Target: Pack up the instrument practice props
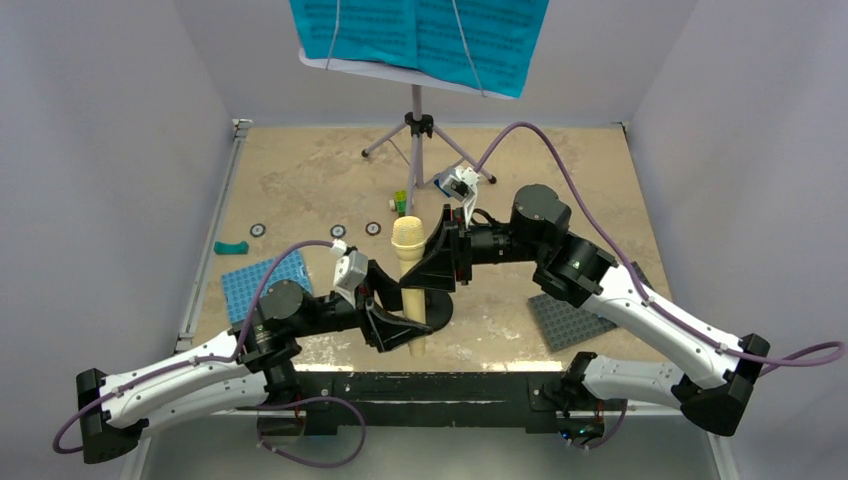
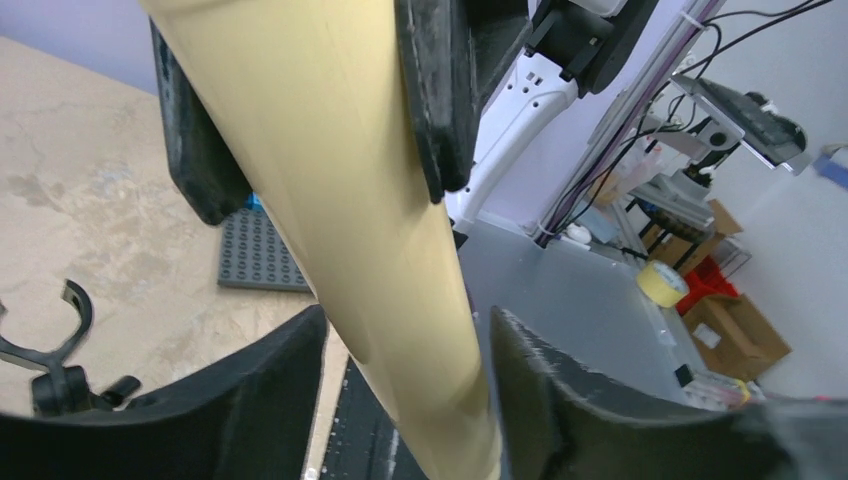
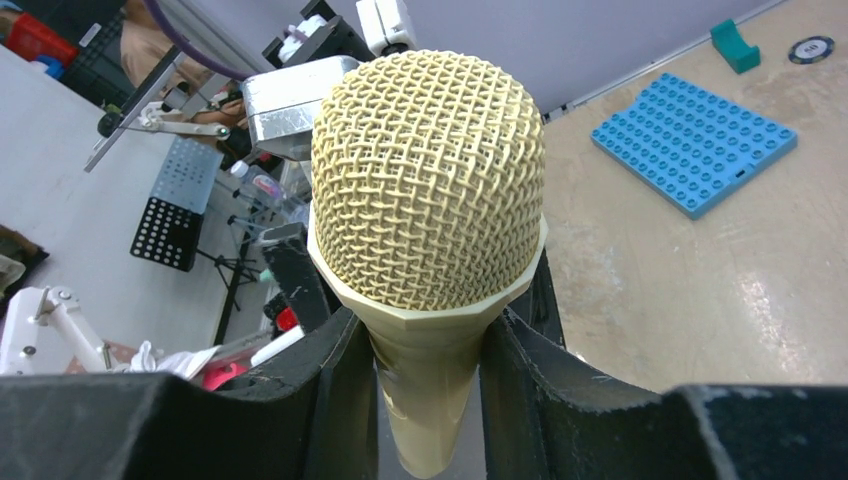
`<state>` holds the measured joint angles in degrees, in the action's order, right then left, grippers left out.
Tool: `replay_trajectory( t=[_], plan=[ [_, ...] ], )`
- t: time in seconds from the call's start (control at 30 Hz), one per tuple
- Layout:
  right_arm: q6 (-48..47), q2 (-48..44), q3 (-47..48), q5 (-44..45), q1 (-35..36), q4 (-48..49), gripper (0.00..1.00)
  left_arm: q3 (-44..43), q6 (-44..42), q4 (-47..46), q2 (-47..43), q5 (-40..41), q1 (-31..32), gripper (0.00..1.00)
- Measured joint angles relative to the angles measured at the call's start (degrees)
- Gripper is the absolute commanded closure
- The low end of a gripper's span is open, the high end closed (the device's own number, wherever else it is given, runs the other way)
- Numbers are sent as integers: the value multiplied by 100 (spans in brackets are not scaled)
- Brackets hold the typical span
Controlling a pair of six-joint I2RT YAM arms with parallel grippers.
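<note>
The right gripper (image 3: 425, 335) clamps the mic (image 1: 408, 270) just under its mesh head, holding it above the desk (image 1: 300, 180) beside the mic stand (image 1: 442, 312), while the left gripper (image 2: 405, 322) straddles its lower body, whether gripping I cannot tell.

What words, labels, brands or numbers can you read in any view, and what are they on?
No text is legible in any view.
teal sheet-music pages: printed notation, too small to read.
round discs on the table: markings too small and blurred to read.
cream microphone: no brand or label visible.
</note>
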<state>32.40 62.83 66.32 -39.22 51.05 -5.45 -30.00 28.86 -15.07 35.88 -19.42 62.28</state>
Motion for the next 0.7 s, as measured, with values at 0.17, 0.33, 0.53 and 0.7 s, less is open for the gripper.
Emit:
replay_trajectory(
  t=[0.17,0.33,0.53,0.7],
  plan=[
    [-63,42,-2,-98,35,227,81,26,151,-66,-74,177,4,100],
    [-162,28,-2,-81,68,271,21,33,205,197,-291,544,7,100],
    [-264,-289,9,256,-109,-435,14,-345,179,1696,-680,2208,-37,100],
    [-400,-730,-20,501,-579,-876,11,-1331,446,3373,-407,3228,-1272,100]
  ],
)
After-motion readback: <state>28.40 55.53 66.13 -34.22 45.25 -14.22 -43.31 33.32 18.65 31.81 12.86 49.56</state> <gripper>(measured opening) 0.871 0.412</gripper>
